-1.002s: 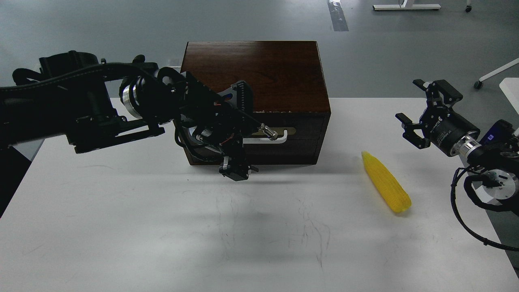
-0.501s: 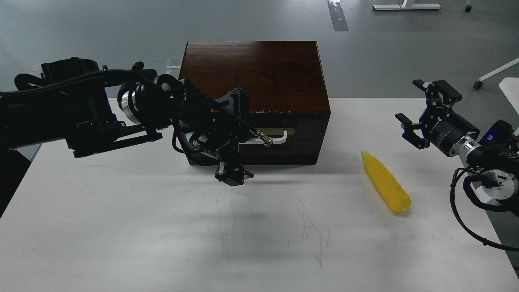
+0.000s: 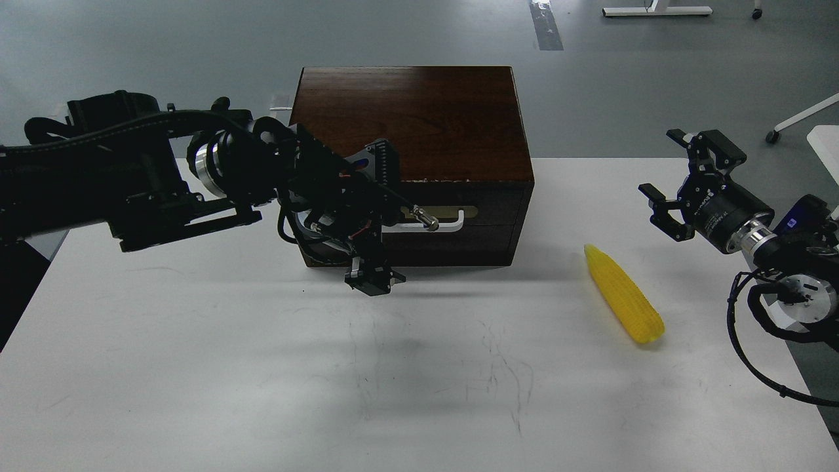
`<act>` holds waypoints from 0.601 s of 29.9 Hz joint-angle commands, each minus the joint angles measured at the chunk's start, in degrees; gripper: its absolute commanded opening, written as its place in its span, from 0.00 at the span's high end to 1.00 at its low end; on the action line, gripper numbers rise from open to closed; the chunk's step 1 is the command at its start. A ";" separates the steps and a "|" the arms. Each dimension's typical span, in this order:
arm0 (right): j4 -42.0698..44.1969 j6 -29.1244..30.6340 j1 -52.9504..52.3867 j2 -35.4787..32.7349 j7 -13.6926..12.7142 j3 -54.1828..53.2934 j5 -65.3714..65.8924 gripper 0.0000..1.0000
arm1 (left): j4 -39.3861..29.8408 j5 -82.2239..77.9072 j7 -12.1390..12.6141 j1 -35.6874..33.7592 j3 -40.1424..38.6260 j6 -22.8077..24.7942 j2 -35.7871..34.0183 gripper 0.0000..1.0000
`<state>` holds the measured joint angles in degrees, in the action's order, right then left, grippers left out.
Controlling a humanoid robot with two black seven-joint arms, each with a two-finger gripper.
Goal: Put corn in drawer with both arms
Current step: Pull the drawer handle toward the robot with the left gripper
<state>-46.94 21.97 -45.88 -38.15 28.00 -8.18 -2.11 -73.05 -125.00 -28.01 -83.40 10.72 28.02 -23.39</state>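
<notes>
The yellow corn (image 3: 623, 303) lies on the white table (image 3: 196, 367), right of the dark brown box (image 3: 406, 118), pointed end towards the back. The drawer (image 3: 498, 213) is shut, and its white bar handle (image 3: 449, 224) shows on the front. My left gripper (image 3: 382, 219) hangs in front of the left part of the drawer front. Its fingers are spread wide, one above and one below the handle's left end. I cannot tell if it touches the handle. My right gripper (image 3: 672, 182) is open and empty, above the table behind and right of the corn.
The box stands at the table's back middle. Black cables (image 3: 754, 347) trail from my right arm near the table's right edge. White furniture legs (image 3: 655, 11) and a chair base (image 3: 799, 121) stand on the grey floor beyond.
My left gripper has shifted slightly left in front of the drawer, still spread open. The right arm, corn and drawer have not moved.
</notes>
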 commanded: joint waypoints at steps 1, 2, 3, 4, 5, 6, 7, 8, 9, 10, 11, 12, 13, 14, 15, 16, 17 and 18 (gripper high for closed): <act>0.00 0.00 0.09 -0.17 0.00 0.00 0.09 0.00 | 0.02 0.00 0.01 -0.01 0.79 -0.02 0.01 0.02; 0.00 0.00 0.09 -0.17 0.00 0.00 0.00 0.00 | 0.02 0.00 0.01 -0.01 1.06 -0.02 0.01 0.02; 0.00 0.00 0.09 -0.17 0.00 0.00 0.00 0.00 | -0.07 0.00 0.01 -0.10 1.50 -0.02 0.01 0.02; 0.00 0.00 0.09 -0.17 0.00 0.00 0.00 0.00 | -0.07 0.00 0.01 -0.01 1.50 -0.02 0.01 0.02; 0.00 0.00 0.09 -0.17 0.00 0.00 0.00 0.00 | -0.07 0.00 0.01 -0.01 1.59 -0.02 0.01 0.02; 0.00 0.00 0.09 -0.17 0.00 0.00 0.00 0.00 | -0.16 0.00 0.01 -0.01 1.59 -0.02 0.01 0.02; 0.00 0.00 0.09 -0.17 0.00 0.00 0.00 0.00 | -0.42 0.00 0.01 0.08 1.68 -0.02 0.01 0.02; 0.00 0.00 0.09 -0.17 0.00 0.00 0.00 0.00 | -0.60 0.00 0.01 0.08 1.68 -0.02 0.01 0.02; 0.00 0.00 0.09 -0.17 0.00 0.00 0.00 0.00 | -0.86 0.00 0.01 0.17 1.68 -0.02 0.01 0.02; 0.00 0.00 0.09 -0.17 0.00 0.00 0.00 0.00 | -0.86 0.00 0.01 0.17 1.68 -0.02 0.01 0.02; 0.00 0.00 0.09 -0.25 0.00 0.00 0.00 0.00 | -1.04 0.00 0.01 0.08 1.68 -0.02 0.01 0.02; 0.00 0.00 0.17 -0.26 0.00 0.00 0.00 0.00 | -1.39 0.00 0.01 0.17 1.68 -0.02 0.01 0.02; 0.00 0.00 0.17 -0.26 0.00 0.00 0.00 0.00 | -1.56 0.00 0.01 0.08 1.68 -0.02 0.01 0.02; 0.00 0.00 0.17 -0.26 0.00 0.00 0.00 0.00 | -2.00 0.00 0.01 0.08 1.68 -0.02 0.01 0.02; 0.00 -0.08 0.17 -0.26 0.00 0.00 0.00 0.00 | -2.18 0.00 0.01 0.08 1.59 -0.02 0.01 0.02; 0.00 -0.08 0.17 -0.26 0.00 0.00 0.00 0.00 | -2.35 0.00 0.01 0.08 1.68 -0.02 -0.07 0.02; 0.00 -0.08 0.17 -0.17 0.00 0.00 0.00 0.00 | -2.62 0.00 0.01 0.17 1.68 -0.02 -0.07 0.02; 0.00 -0.08 0.17 -0.17 0.00 0.00 0.00 0.00 | -3.40 0.00 0.01 0.08 1.68 -0.02 -0.16 0.02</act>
<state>-46.93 21.93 -45.71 -38.41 28.00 -8.18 -2.11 -75.23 -125.00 -27.98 -83.31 12.39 27.99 -23.39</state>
